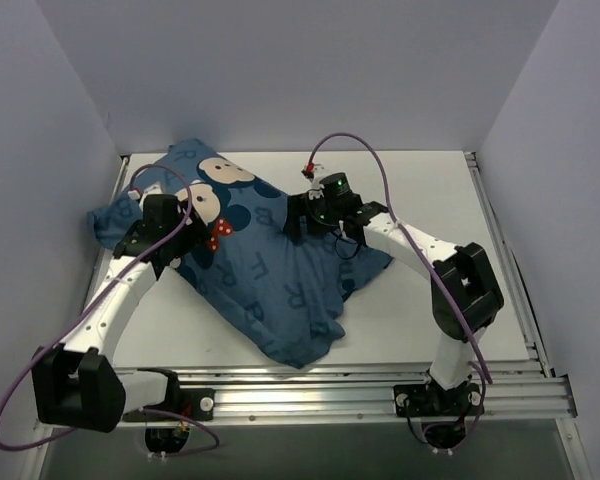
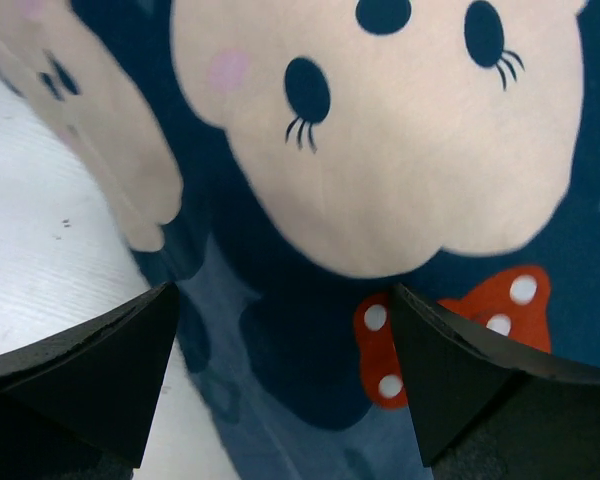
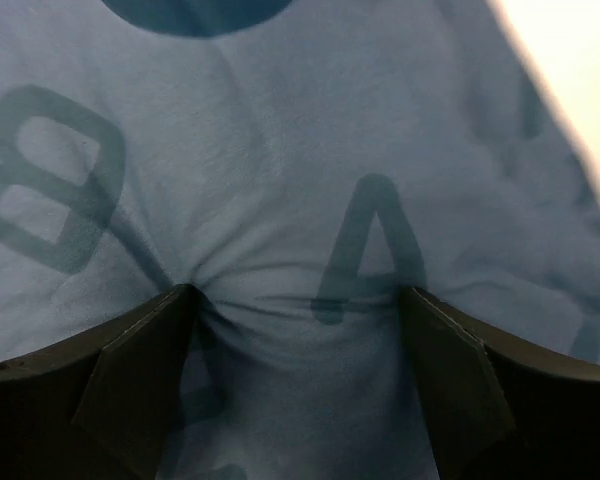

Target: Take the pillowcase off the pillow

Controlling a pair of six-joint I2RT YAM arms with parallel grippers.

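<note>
The pillowcase (image 1: pixel 280 280) lies on your bench (image 1: pixel 430 200). It runs on a slant from the far left corner down to a loose, flat point near the middle of the near edge, and it looks plumper toward the far left.

The only writing you can read is the darker blue capitals scattered over the cloth. The top view shows a B and several Rs. The right wrist view shows a large B (image 3: pixel 50 190) and an A (image 3: pixel 370 240) side by side.

Your left hand (image 2: pixel 280 290) is spread wide and has hold of nothing. It hangs just over the printed mouse face (image 2: pixel 400 130), and the red bow with white dots (image 2: pixel 460 320) sits beside its right-hand fingertip. A strip of white (image 2: pixel 50 240) runs along the left of that view. It is probably bare bench, but at this close range you cannot be sure.

Your right hand (image 3: pixel 295 292) is over the middle of the pillowcase, well apart from the left one. Its fingers are also spread wide and both tips press down into the cloth. A small pucker of blue fabric is gathered between the tips, just under the A. The fingers are not closed on it, so nothing is gripped.
</note>
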